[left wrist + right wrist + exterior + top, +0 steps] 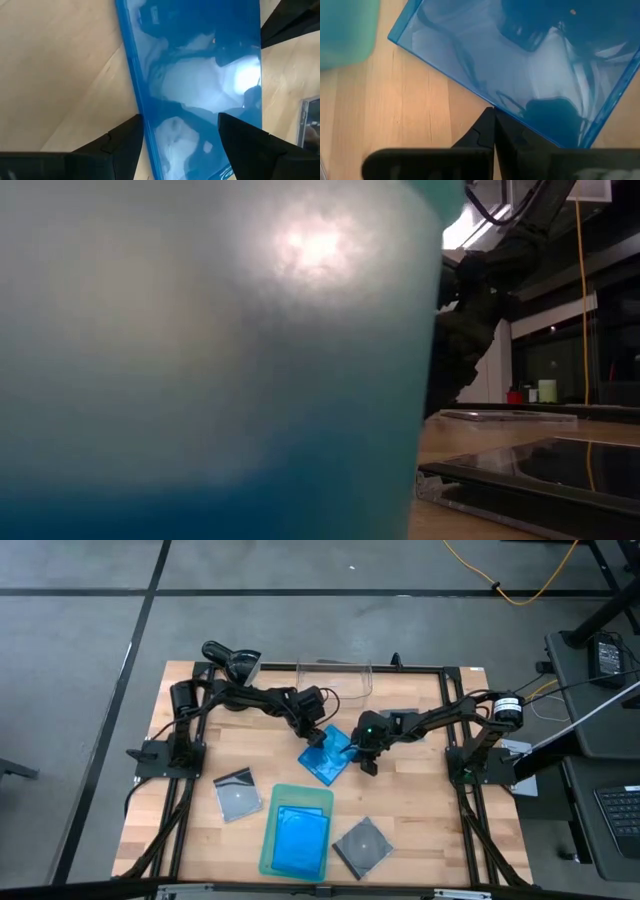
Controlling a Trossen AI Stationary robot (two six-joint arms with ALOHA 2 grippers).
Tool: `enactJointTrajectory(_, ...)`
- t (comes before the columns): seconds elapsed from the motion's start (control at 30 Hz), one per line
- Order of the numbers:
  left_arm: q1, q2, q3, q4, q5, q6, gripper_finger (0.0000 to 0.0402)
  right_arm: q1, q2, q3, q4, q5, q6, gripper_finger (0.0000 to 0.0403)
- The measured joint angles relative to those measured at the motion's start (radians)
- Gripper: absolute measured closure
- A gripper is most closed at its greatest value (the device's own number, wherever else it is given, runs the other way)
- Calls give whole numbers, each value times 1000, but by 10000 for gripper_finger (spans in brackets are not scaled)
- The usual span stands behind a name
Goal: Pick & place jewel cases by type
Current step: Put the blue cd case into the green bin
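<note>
- I had both arms over the middle of the wooden slatted table (420, 810), meeting at 1 bright blue, thin square plastic jewel case (327, 756) that lay flat there.
- Left gripper (181, 131): fingers spread wide, 1 on each side of the blue case's edge, straddling it but not yet clamped, as far as the left wrist view showed.
- Right gripper (494, 127): fingers pressed together, tips at the case's near edge; they held nothing. I judged it was bracing or nudging the case.
- Step in hand, my judgement: grasping this blue case for sorting. To do it well I would keep the right fingertips steady as a backstop, lower the left fingers evenly past the thin edge, then close slowly; the glossy plastic looked apt to slip or pivot if pinched off-centre.
- Risk noted: the 2 grippers sat very near each other, so any lift should wait until the right one was clear.
- Case appearance: translucent blue, shiny, strong reflections of the arms and lights on its face; corners intact.
- Other cases: 2 blue ones already lay in the pale green flat tray (266, 852); 2 dark grey clear cases showing discs lay on the table, 1 left of the tray (237, 794), 1 right of it (362, 843), and a third grey one lay partly under the right arm.
- A clear rectangular plastic bin (334, 677) stood at the far edge.
</note>
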Motion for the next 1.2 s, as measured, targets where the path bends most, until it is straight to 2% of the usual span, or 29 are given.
enactJointTrajectory(0.3, -25, 0, 71, 2, -94, 3, 159, -1, -1, 0, -8, -4, -29, 397)
enactJointTrajectory(0.53, -26, -13, 152, 9, -116, 15, 159, -1, 0, 0, -8, -9, -54, 397)
enactJointTrajectory(0.67, -34, -17, 231, 1, -76, 15, 160, -1, 0, 0, -8, -5, -52, 397)
enactJointTrajectory(0.7, -36, -13, 252, -1, -38, 13, 160, -1, 0, -4, 7, -1, -60, 397)
enactJointTrajectory(0.8, -63, -12, 314, -27, -24, 24, 161, -2, 1, -33, 65, 9, -67, 397)
enactJointTrajectory(1.07, -120, -11, 354, -123, -127, 28, 162, -4, -1, -146, 238, -11, 10, 397)
enactJointTrajectory(1.2, -133, -12, 354, -129, -178, 11, 181, -5, 0, -169, 290, -22, 44, 397)
